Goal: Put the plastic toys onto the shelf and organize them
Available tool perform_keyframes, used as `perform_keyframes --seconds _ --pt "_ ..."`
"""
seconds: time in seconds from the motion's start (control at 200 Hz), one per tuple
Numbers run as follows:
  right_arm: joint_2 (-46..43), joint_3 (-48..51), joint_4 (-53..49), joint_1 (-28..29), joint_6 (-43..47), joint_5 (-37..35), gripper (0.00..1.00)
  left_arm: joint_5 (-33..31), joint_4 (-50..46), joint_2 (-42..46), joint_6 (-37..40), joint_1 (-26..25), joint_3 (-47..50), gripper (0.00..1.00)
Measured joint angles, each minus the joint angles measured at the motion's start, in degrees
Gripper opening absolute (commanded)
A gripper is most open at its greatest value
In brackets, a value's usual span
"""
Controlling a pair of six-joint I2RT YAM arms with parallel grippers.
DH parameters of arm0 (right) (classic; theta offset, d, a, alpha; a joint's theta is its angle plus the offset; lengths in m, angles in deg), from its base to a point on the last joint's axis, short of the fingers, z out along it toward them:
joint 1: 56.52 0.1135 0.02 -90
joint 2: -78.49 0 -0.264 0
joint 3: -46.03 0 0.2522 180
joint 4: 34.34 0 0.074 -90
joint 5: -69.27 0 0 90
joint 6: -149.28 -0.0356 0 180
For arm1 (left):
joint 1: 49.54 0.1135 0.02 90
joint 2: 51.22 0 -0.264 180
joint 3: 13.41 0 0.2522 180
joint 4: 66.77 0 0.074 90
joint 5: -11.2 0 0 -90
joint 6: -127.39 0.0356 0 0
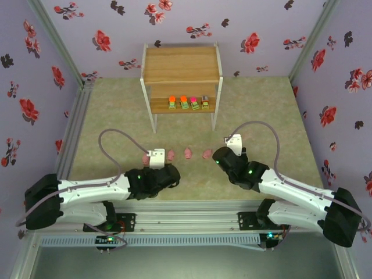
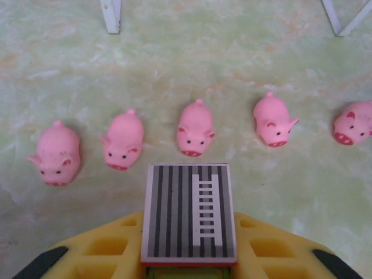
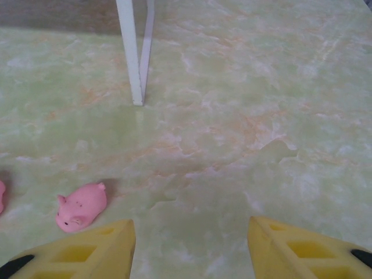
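Note:
Several pink pigs stand in a row on the table: [image 2: 57, 153], [image 2: 123, 139], [image 2: 195, 128], [image 2: 272, 120], [image 2: 353, 122]. My left gripper [image 2: 189, 247] hovers just in front of them, shut on a square block [image 2: 189, 212] with a grey striped top and a green base. My right gripper [image 3: 192, 250] is open and empty over bare table, with the rightmost pig [image 3: 81, 206] just beyond its left finger. The two-tier wooden shelf [image 1: 181, 64] stands at the back. Several blocks [image 1: 188, 103] line its lower board. In the top view the left gripper [image 1: 158, 165] covers part of the pig row.
A white shelf leg [image 3: 135, 58] stands ahead of the right gripper. The marbled green table top [image 1: 261, 110] is bounded by flowered purple walls. Both arms' cables arc above the table near the pig row.

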Motion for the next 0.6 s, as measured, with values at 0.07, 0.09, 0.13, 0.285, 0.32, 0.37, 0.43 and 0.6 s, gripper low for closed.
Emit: perform_keyframes --seconds 0.07,0.09,0.13,0.285,0.32,0.37,0.43,0.6 --pt "-0.66 0.00 0.04 -0.79 0.55 0.57 0.37 2.05 -1.64 0.00 1.99 2.14 -2.75 0.26" --pt "-0.90 0.00 0.07 -0.94 0.57 0.81 0.37 2.62 -1.97 0.00 2.38 2.64 -3.41 0.26" --pt "-1.49 0.02 0.22 -1.38 0.72 1.16 0.37 3.65 -2.69 -0.02 3.61 3.96 -5.03 0.26" --pt "-3.39 0.48 1.11 -3.06 0.76 2.89 0.37 6.58 -5.29 -1.25 8.07 8.98 -11.74 0.26" --pt "-3.65 0.68 1.22 -3.37 0.76 3.26 0.37 7.15 -5.81 -1.84 9.14 10.10 -13.42 0.25" --pt "-3.98 0.83 1.27 -3.69 0.76 3.76 0.37 8.13 -6.12 -2.82 10.71 11.74 -15.61 0.25" --pt "-4.22 0.90 1.40 -3.96 0.76 4.22 0.37 9.35 -6.40 -4.00 12.26 13.64 -17.79 0.26" --pt "-4.66 1.11 1.44 -4.28 0.74 5.35 0.37 11.39 -6.75 -7.89 16.76 18.45 -23.23 0.25"
